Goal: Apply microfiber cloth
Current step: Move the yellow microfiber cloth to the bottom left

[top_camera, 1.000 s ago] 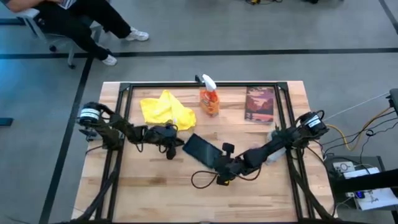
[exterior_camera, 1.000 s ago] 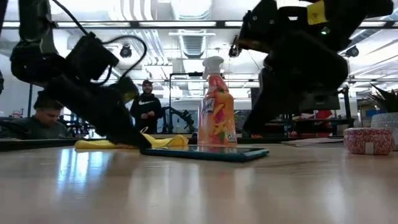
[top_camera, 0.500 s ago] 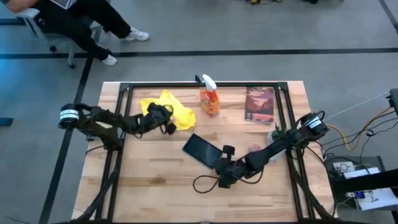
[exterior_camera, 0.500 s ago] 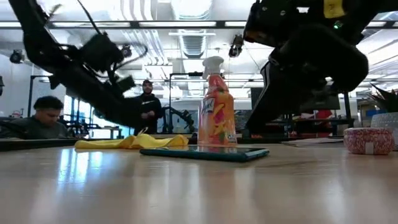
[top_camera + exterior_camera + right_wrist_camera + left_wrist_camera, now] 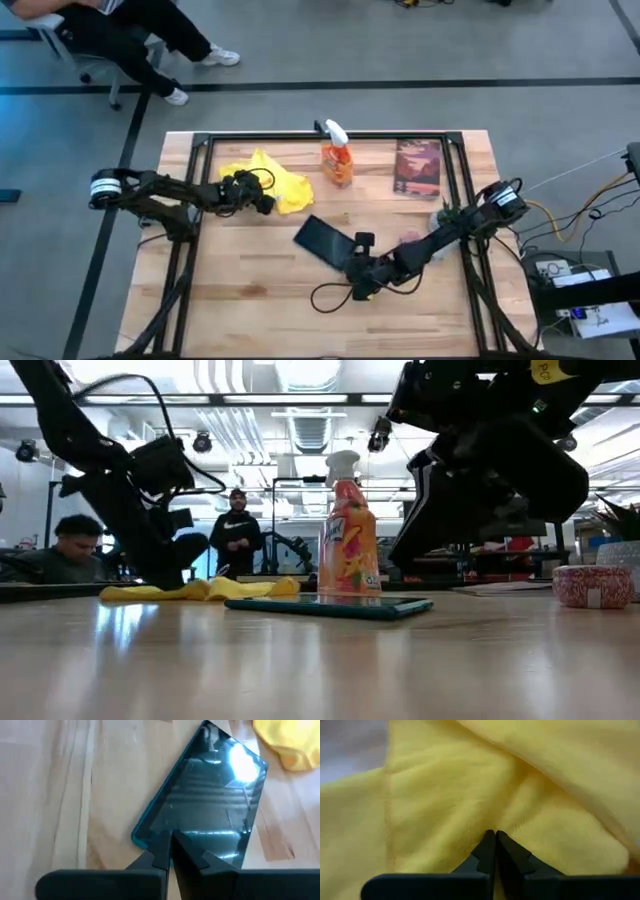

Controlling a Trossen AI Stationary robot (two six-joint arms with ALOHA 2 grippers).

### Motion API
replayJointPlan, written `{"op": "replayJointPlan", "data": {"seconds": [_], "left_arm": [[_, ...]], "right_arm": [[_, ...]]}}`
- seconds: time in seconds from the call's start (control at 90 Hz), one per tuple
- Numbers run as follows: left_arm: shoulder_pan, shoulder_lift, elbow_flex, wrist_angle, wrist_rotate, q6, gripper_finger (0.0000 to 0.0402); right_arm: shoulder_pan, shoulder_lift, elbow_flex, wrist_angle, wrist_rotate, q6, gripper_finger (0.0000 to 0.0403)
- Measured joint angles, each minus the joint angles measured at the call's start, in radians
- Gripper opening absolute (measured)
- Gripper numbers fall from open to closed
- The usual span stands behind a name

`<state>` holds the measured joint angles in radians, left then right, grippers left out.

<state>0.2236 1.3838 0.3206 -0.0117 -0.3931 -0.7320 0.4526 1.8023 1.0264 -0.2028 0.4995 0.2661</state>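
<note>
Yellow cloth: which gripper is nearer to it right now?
Left. The left gripper is down on the yellow cloth, fingers closed against the fabric. The right gripper is farther off, at the tablet near the table's middle.

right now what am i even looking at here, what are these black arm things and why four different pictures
These are two robot arms at a wooden table, each ending in a two-finger gripper. One picture looks straight down from above, one looks level across the tabletop, and the other two come from small cameras on the arms' wrists.

On the table lie a yellow microfiber cloth, an orange spray bottle, a black tablet and a book.

The left gripper is down on the cloth, its fingers closed with the tips pressed into the fabric; whether any fabric is pinched between them is not clear. The right gripper, fingers also closed, sits at the near edge of the tablet and holds nothing. People are in the room behind.
</note>
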Motion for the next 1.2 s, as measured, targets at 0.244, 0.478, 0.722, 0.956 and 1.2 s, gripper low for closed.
{"op": "replayJointPlan", "data": {"seconds": [0.244, 0.478, 0.722, 0.956, 1.2], "left_arm": [[-0.234, -0.082, -0.001, -0.068, 0.236, -0.167, 0.0000], [-0.446, -0.190, -0.007, -0.212, 0.393, -0.289, 0.0000], [-0.730, -0.270, -0.013, -0.235, 0.658, -0.456, 0.0000], [-1.054, -0.278, -0.013, -0.228, 0.749, -0.779, 0.0000], [-1.159, -0.288, 0.002, -0.221, 0.672, -0.875, 0.0000]], "right_arm": [[-0.004, 0.000, 0.000, -0.001, 0.001, -0.048, 0.0000], [-0.008, 0.000, 0.000, 0.000, 0.001, -0.055, 0.0000], [-0.008, 0.000, 0.000, 0.002, 0.000, -0.059, 0.0000], [-0.008, 0.000, 0.000, 0.002, 0.000, -0.059, 0.0000], [-0.013, 0.000, 0.000, 0.003, 0.000, -0.061, 0.0000]]}}
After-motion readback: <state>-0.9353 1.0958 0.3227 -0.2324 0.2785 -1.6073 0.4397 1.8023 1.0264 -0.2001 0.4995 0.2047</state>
